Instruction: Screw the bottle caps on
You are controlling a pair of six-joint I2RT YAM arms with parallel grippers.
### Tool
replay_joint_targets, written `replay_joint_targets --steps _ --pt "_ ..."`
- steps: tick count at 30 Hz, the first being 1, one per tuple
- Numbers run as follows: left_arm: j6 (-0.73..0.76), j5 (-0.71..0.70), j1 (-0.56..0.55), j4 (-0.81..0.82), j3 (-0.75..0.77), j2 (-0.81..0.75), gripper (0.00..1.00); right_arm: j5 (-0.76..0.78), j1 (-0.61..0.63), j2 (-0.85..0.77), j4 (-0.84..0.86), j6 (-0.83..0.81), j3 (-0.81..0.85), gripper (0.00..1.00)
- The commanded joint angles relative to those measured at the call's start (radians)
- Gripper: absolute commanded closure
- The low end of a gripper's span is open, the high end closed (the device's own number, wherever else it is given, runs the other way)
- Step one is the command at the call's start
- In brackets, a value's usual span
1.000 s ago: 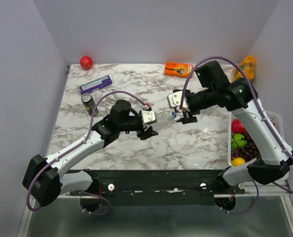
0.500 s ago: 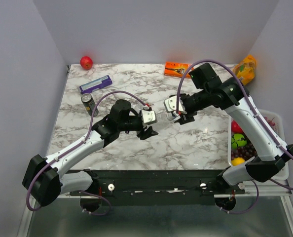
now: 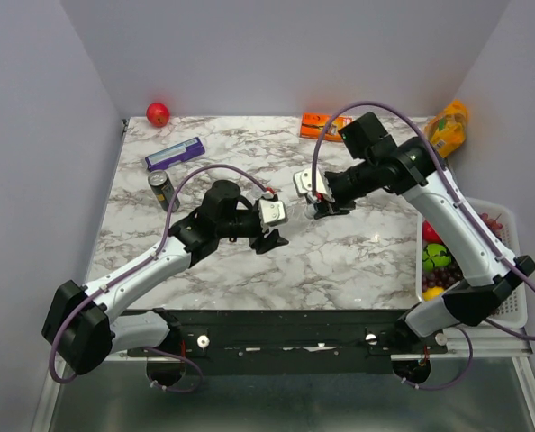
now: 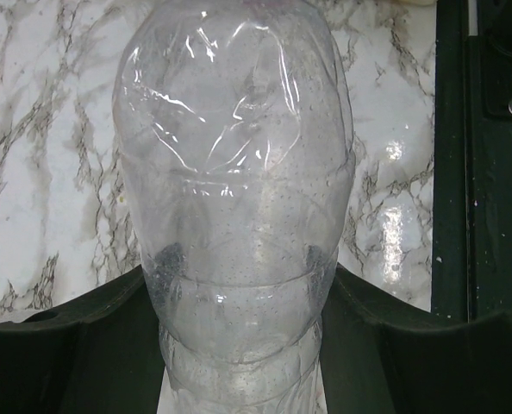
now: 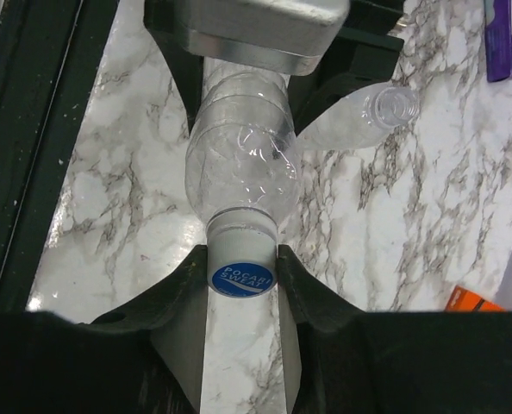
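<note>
My left gripper (image 4: 239,289) is shut on the body of a clear bottle (image 4: 239,172) and holds it lying level above the table. The neck points toward my right gripper (image 5: 243,263). A white-sided bottle cap (image 5: 243,278) with a blue top sits on that neck. My right gripper's two dark fingers press on its sides, shut on it. In the top view both grippers meet at mid-table, left gripper (image 3: 272,225) and right gripper (image 3: 314,203). A second clear bottle (image 5: 355,121) lies on the marble with its neck open, beside the left gripper.
A dark can (image 3: 162,190) and a purple box (image 3: 175,154) are at the back left, a red apple (image 3: 158,113) in the far corner. An orange box (image 3: 324,125) and a yellow bag (image 3: 449,126) lie at the back right. A fruit basket (image 3: 512,270) stands off the right edge.
My right arm has swung left toward the held bottle, and its fingers have closed in on the cap. The left arm and its bottle have stayed put.
</note>
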Motion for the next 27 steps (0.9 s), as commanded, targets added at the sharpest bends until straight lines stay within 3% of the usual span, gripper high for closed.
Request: replay_joint_targets --steps 1,3,5,7,11,15,16,17,19,23,25,26,27 --pt "-0.021 -0.059 -0.013 0.079 0.026 -0.015 1.0 -0.066 -0.014 0.098 -0.191 0.251 0.064 0.74" --pt "-0.036 -0.103 -0.024 0.105 0.022 -0.028 1.0 -0.121 -0.054 0.144 -0.191 0.441 0.092 0.75" --pt "-0.051 -0.12 -0.036 0.107 0.026 -0.032 1.0 -0.207 -0.105 0.218 -0.191 0.665 0.12 0.89" --pt "-0.067 -0.129 -0.047 0.094 0.036 -0.031 1.0 -0.277 -0.131 0.235 -0.188 0.78 0.079 1.0" --pt "-0.096 -0.149 -0.064 0.079 0.04 -0.022 1.0 -0.359 -0.171 0.234 -0.18 0.94 -0.072 1.0" --pt "-0.09 -0.165 -0.076 0.057 0.054 -0.012 1.0 -0.458 -0.22 0.319 -0.18 1.05 0.035 1.0" --pt "-0.088 -0.166 -0.077 0.054 0.054 -0.011 1.0 -0.603 -0.237 0.35 -0.184 1.078 0.057 0.84" --pt "-0.088 -0.163 -0.078 0.027 0.056 -0.008 1.0 -0.65 -0.267 0.368 -0.163 1.12 0.086 0.68" --pt "-0.088 -0.153 -0.078 0.018 0.054 -0.005 1.0 -0.619 -0.289 0.378 -0.122 1.069 0.228 0.5" --pt "-0.09 -0.124 -0.078 -0.015 0.049 -0.006 1.0 -0.461 -0.333 0.36 -0.149 0.803 0.446 0.33" --pt "-0.085 -0.105 -0.078 -0.025 0.049 -0.008 1.0 -0.404 -0.337 0.295 -0.167 0.68 0.457 0.32" --pt "-0.082 -0.093 -0.078 -0.038 0.052 -0.006 1.0 -0.403 -0.335 0.265 -0.187 0.483 0.418 0.32" --pt "-0.076 -0.084 -0.078 -0.044 0.059 -0.006 1.0 -0.408 -0.335 0.225 -0.191 0.399 0.373 0.32"
